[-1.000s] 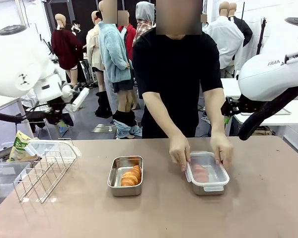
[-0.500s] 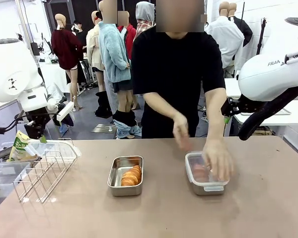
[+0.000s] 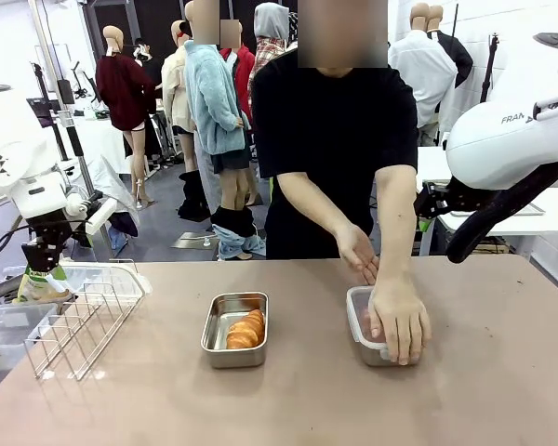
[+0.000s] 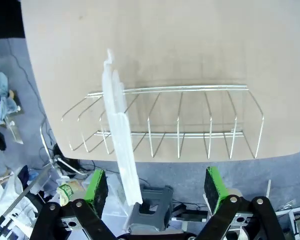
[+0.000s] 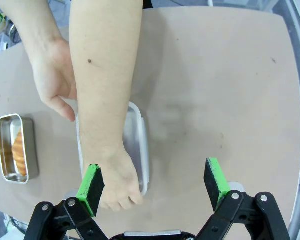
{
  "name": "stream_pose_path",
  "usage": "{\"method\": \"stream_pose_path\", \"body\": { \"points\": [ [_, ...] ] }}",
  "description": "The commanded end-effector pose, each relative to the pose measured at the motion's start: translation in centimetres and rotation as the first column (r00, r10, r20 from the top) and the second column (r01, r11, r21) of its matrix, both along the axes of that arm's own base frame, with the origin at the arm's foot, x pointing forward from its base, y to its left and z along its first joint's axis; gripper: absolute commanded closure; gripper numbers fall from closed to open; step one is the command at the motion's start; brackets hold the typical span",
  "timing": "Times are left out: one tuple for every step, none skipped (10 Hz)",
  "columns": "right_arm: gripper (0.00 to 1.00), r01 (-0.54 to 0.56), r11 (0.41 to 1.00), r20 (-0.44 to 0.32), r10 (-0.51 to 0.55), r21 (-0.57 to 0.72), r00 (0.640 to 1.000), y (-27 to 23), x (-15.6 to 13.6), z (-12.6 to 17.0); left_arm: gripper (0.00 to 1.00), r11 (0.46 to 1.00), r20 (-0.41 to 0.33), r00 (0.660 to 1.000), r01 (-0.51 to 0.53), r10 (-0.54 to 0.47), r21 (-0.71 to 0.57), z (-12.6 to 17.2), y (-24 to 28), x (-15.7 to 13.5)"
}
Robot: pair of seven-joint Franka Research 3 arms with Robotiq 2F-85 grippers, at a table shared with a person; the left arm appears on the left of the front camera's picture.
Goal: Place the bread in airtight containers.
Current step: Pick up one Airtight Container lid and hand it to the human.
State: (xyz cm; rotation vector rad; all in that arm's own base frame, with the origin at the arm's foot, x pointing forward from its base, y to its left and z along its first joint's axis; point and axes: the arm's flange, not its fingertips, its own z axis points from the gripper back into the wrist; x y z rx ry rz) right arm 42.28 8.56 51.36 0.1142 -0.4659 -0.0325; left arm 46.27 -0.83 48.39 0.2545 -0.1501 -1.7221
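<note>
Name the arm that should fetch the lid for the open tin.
Left, probably. The left gripper, open, faces the rack, where a lid stands on edge. The right gripper, also open, is over the other tin, which the person's hand covers.

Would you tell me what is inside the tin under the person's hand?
Its lid is on, mostly covered by the hand. A faint brownish shape shows through the bare edge; the rest is hidden.
</note>
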Motion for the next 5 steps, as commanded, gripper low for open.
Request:
{"method": "stream_pose_path", "body": {
  "points": [
    [0.0, -0.001, 1.0, -0.003, 0.001, 0.0, 1.0, -0.01, 0.0, -0.07, 0.0, 0.999, 0.1, 0.994, 0.034, -0.031, -0.021, 0.28, -0.19, -0.15],
    [0.0, -0.001, 1.0, -0.003, 0.001, 0.0, 1.0, -0.01, 0.0, -0.07, 0.0, 1.0, 0.0, 1.0, 0.0, 0.0, 0.0, 0.0, 0.0, 0.0],
    [0.0, -0.001, 1.0, -0.003, 0.001, 0.0, 1.0, -0.01, 0.0, -0.07, 0.0, 1.0, 0.0, 1.0, 0.0, 0.0, 0.0, 0.0, 0.0, 0.0],
    [0.0, -0.001, 1.0, -0.003, 0.001, 0.0, 1.0, -0.01, 0.0, -0.07, 0.0, 1.0, 0.0, 1.0, 0.0, 0.0, 0.0, 0.0, 0.0, 0.0],
    [0.0, -0.001, 1.0, -0.003, 0.001, 0.0, 1.0, -0.01, 0.0, -0.07, 0.0, 1.0, 0.0, 1.0, 0.0, 0.0, 0.0, 0.0, 0.0, 0.0]
  ]
}}
